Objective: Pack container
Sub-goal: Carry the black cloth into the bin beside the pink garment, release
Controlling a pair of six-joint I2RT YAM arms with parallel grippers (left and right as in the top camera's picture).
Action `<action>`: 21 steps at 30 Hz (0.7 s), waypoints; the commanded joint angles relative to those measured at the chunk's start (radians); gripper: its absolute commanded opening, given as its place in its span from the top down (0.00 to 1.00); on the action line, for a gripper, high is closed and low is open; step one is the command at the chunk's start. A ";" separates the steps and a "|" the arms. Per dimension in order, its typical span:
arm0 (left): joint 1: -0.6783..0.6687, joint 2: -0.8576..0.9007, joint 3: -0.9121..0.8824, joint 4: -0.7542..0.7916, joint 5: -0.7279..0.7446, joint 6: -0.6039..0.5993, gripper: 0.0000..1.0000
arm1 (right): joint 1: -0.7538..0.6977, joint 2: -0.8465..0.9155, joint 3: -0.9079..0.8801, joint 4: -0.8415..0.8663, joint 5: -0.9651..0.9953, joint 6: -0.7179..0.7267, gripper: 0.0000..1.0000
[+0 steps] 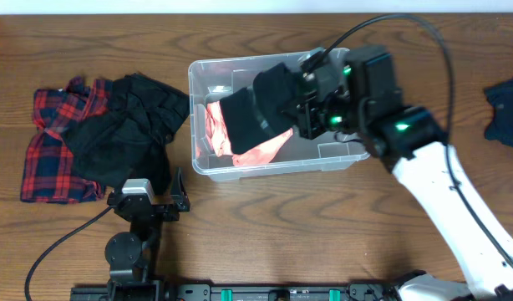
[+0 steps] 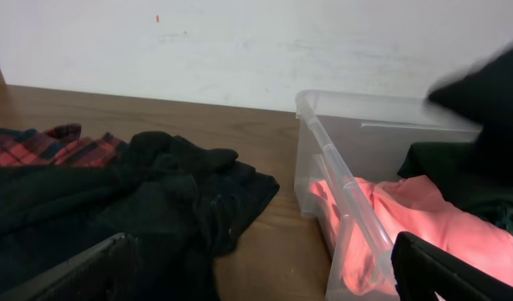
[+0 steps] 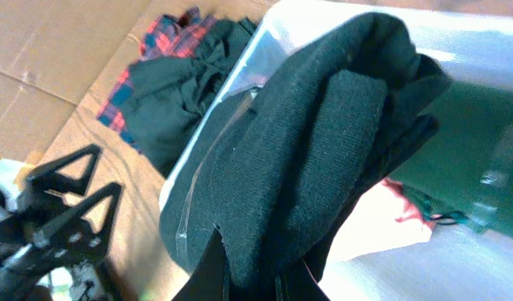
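Wooden table (image 1: 265,234) holds the container (image 1: 273,170), the right gripper (image 1: 297,107) clamping a black garment (image 1: 255,110) within its rim, left gripper (image 1: 148,192) wide.

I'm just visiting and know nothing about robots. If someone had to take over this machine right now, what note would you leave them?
Right tool: shut on a black knit garment, held over the container.
Left tool: open and empty, low near the table's front edge.
Done: a pink garment already lies in the container.
Left: release the black knit garment into the container. A black garment and a red plaid shirt lie on the table to its left, and a dark blue cloth lies at the right edge.
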 commanded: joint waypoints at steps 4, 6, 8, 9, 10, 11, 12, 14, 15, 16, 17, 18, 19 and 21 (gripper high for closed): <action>0.005 -0.002 -0.017 -0.034 0.011 0.016 0.02 | 0.086 0.062 -0.105 0.166 0.017 0.113 0.99; 0.005 -0.002 -0.017 -0.033 0.011 0.016 0.02 | 0.111 0.090 -0.119 0.199 0.040 0.144 0.99; 0.005 -0.002 -0.017 -0.033 0.011 0.016 0.02 | 0.134 0.119 -0.121 0.208 0.070 0.166 0.99; 0.005 -0.002 -0.017 -0.033 0.011 0.016 0.02 | 0.144 0.133 -0.121 0.212 0.079 0.176 0.99; 0.005 -0.002 -0.017 -0.033 0.011 0.016 0.02 | 0.152 0.145 -0.121 0.215 0.089 0.187 0.99; 0.005 -0.002 -0.017 -0.033 0.011 0.016 0.02 | 0.161 0.158 -0.121 0.215 0.104 0.200 0.99; 0.005 -0.002 -0.017 -0.033 0.011 0.016 0.02 | 0.167 0.164 -0.121 0.212 0.117 0.207 0.99; 0.005 -0.002 -0.017 -0.033 0.011 0.016 0.02 | 0.175 0.167 -0.121 0.197 0.150 0.217 0.91; 0.005 -0.002 -0.017 -0.034 0.011 0.016 0.02 | 0.177 0.167 -0.121 0.187 0.167 0.219 0.83; 0.005 -0.002 -0.017 -0.033 0.011 0.016 0.02 | 0.177 0.167 -0.120 0.177 0.175 0.218 0.79; 0.005 -0.002 -0.017 -0.033 0.011 0.016 0.02 | 0.176 0.166 -0.120 0.166 0.175 0.218 0.71; 0.005 -0.002 -0.017 -0.033 0.011 0.016 0.02 | 0.175 0.166 -0.120 0.154 0.175 0.217 0.64; 0.005 -0.002 -0.017 -0.033 0.011 0.016 0.02 | 0.175 0.166 -0.120 0.138 0.177 0.214 0.60; 0.005 -0.002 -0.017 -0.034 0.011 0.016 0.02 | 0.175 0.165 -0.120 0.103 0.178 0.208 0.53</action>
